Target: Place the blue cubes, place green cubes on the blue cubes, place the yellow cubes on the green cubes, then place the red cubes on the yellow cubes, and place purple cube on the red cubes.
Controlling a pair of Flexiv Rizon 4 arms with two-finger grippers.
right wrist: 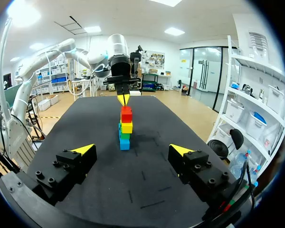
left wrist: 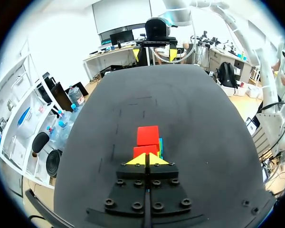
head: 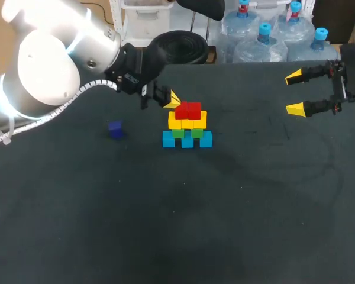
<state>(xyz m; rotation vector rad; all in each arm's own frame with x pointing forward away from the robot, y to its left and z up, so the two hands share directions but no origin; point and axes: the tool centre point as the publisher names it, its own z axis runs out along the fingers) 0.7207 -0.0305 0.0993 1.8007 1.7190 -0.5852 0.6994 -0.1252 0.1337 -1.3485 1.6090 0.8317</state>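
Observation:
A stepped stack stands mid-table: blue cubes (head: 187, 140) at the base, green cubes (head: 186, 132) on them, then yellow cubes (head: 187, 121), with red cubes (head: 188, 110) on top. My left gripper (head: 173, 99) is shut with nothing in it, its yellow tips just behind and left of the red cubes (left wrist: 147, 135). The left wrist view shows the left gripper (left wrist: 147, 160) pressed together right above the near red cube. A purple cube (head: 115, 129) lies alone, left of the stack. My right gripper (head: 294, 93) hangs open at the far right, facing the stack (right wrist: 126, 128) from a distance.
The dark table top (head: 225, 207) spreads wide in front of the stack and to its right. Its far edge runs just behind my right gripper and the left arm's wrist (head: 136, 65).

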